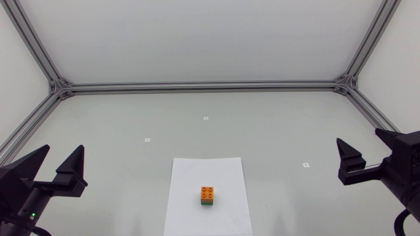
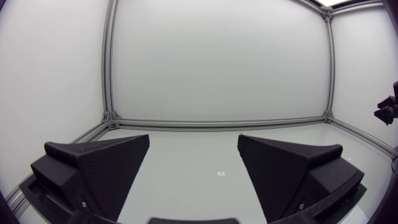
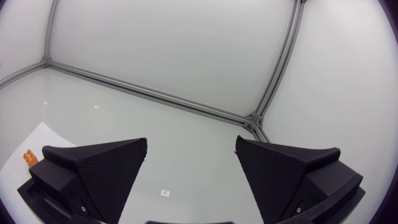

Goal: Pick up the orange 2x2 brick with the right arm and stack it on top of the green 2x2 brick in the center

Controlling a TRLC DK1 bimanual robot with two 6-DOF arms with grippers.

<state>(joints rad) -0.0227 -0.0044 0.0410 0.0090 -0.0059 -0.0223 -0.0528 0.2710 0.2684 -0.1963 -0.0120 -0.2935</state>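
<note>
Orange 2x2 brick (image 1: 207,191) is sitting on top of the green 2x2 brick (image 1: 207,202), with both grippers released.
The stacked pair is resting on a white paper sheet (image 1: 226,174) toward six o'clock on the table (image 1: 131,118). The left gripper (image 2: 193,137) is hovering at about eight o'clock and the right gripper (image 3: 191,139) at about four o'clock, each well apart from the bricks, fingers spread wide and grasping nothing.

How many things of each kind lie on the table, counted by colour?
Orange 2x2 plastic brick: 1
Green 2x2 plastic brick: 1
White rectangular paper sheet: 1
Small white square table markers: 3
Total: 6
</note>
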